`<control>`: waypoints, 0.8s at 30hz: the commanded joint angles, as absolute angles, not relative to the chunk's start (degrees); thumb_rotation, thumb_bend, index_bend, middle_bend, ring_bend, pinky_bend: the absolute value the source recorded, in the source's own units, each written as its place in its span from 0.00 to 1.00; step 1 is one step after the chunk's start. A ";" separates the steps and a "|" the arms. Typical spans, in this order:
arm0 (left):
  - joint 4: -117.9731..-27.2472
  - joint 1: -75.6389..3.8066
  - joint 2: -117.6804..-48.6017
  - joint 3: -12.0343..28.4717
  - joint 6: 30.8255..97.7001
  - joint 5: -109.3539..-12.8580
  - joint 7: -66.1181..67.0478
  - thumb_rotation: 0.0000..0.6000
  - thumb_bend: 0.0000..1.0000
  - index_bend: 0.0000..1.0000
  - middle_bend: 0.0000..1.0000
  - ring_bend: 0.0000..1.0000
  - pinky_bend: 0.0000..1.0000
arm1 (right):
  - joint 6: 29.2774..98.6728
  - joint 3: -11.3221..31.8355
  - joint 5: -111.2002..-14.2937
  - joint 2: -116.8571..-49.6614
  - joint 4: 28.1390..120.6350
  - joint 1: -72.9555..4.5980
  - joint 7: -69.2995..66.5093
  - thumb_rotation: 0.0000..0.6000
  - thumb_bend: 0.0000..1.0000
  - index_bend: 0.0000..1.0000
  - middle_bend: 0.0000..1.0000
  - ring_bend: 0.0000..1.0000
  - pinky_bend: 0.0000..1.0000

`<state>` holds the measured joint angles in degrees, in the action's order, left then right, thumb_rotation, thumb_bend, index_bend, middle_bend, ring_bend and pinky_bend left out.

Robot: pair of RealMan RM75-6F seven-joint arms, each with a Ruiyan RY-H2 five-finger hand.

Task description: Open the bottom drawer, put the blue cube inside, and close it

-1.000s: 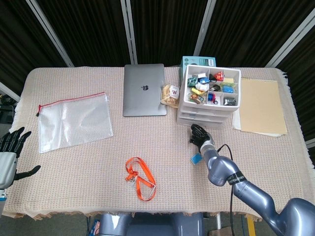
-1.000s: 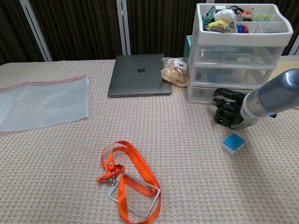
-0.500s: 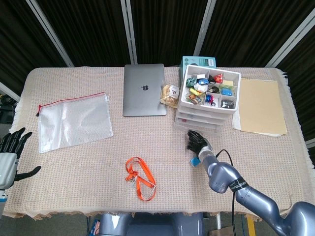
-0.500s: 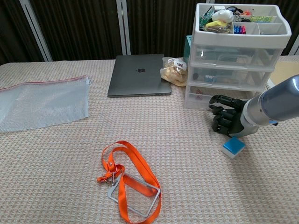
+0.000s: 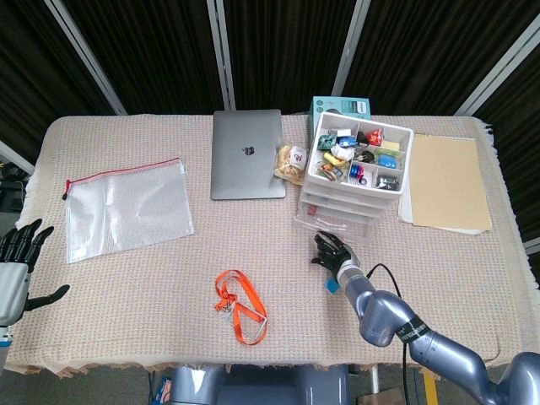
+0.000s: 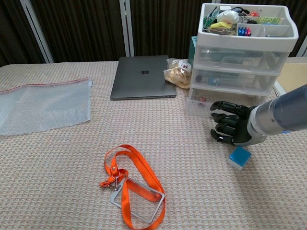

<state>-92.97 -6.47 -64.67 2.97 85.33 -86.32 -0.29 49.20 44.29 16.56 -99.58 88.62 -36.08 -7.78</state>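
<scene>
Drawer travel is the change here: across the last second the bottom drawer [image 6: 201,106] of the white drawer unit [image 6: 242,57] has slid forward, so its front now juts ahead of the two drawers above it, right of centre in the chest view, and the whole unit has twisted and crept toward the camera with the pull. The right hand [image 6: 229,128] has drawn back with it, fingers curled in a hook at the drawer's front edge; whether they grip a handle or only rest against the plastic cannot be told, since the hand covers that spot in both views. I judge the opening step partly done, with more pull probably needed before there is room. The blue cube [image 6: 239,157] sits on the table just below and right of that hand, close under the wrist, not yet picked up; in the head view it is mostly hidden behind the forearm. The left hand [image 5: 18,261] waits at the lower left edge of the head view, fingers spread and holding nothing, partly cut off by the frame. Small items inside the opened drawer are too blurred to name.
</scene>
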 commanded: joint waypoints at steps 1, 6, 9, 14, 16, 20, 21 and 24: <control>-92.90 -6.50 -64.71 2.97 85.41 -86.48 -0.11 1.00 0.17 0.09 0.00 0.00 0.00 | 48.56 43.23 15.40 -97.76 91.86 -34.78 -7.30 1.00 0.36 0.17 0.86 0.85 0.65; -92.88 -6.24 -64.80 2.86 86.05 -86.89 -0.04 1.00 0.17 0.09 0.00 0.00 0.00 | 49.89 42.32 14.46 -95.83 96.61 -33.41 -7.87 1.00 0.36 0.16 0.86 0.85 0.65; -92.88 -6.19 -64.85 2.87 86.14 -86.87 -0.01 1.00 0.17 0.10 0.00 0.00 0.00 | 50.85 41.96 13.45 -94.90 99.65 -32.64 -8.28 1.00 0.36 0.16 0.86 0.85 0.65; -92.70 -6.04 -65.01 2.91 86.62 -87.06 0.26 1.00 0.17 0.10 0.00 0.00 0.00 | 54.29 40.29 7.94 -92.50 105.43 -31.92 -6.77 1.00 0.36 0.16 0.86 0.85 0.65; -92.63 -5.98 -65.11 2.90 86.81 -87.18 0.36 1.00 0.17 0.10 0.00 0.00 0.00 | 56.45 39.01 5.17 -91.31 107.05 -32.05 -5.10 1.00 0.36 0.16 0.86 0.85 0.65; -92.55 -5.96 -65.25 2.89 86.89 -87.26 0.54 1.00 0.17 0.10 0.00 0.00 0.00 | 59.83 36.76 1.48 -88.92 108.33 -33.02 -0.81 1.00 0.36 0.16 0.86 0.85 0.65; -92.55 -5.97 -65.27 2.90 86.86 -87.22 0.59 1.00 0.17 0.10 0.00 0.00 0.00 | 61.02 35.54 -0.05 -88.01 108.46 -33.52 1.33 1.00 0.36 0.16 0.86 0.85 0.65; -92.58 -6.01 -65.34 2.93 86.76 -87.11 0.79 1.00 0.17 0.10 0.00 0.00 0.00 | 63.85 32.69 -3.17 -86.44 108.24 -34.64 5.89 1.00 0.36 0.16 0.86 0.85 0.65</control>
<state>-92.57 -6.00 -65.33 2.92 86.77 -87.12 0.78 60.92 35.59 0.00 -88.42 107.93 -33.40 1.87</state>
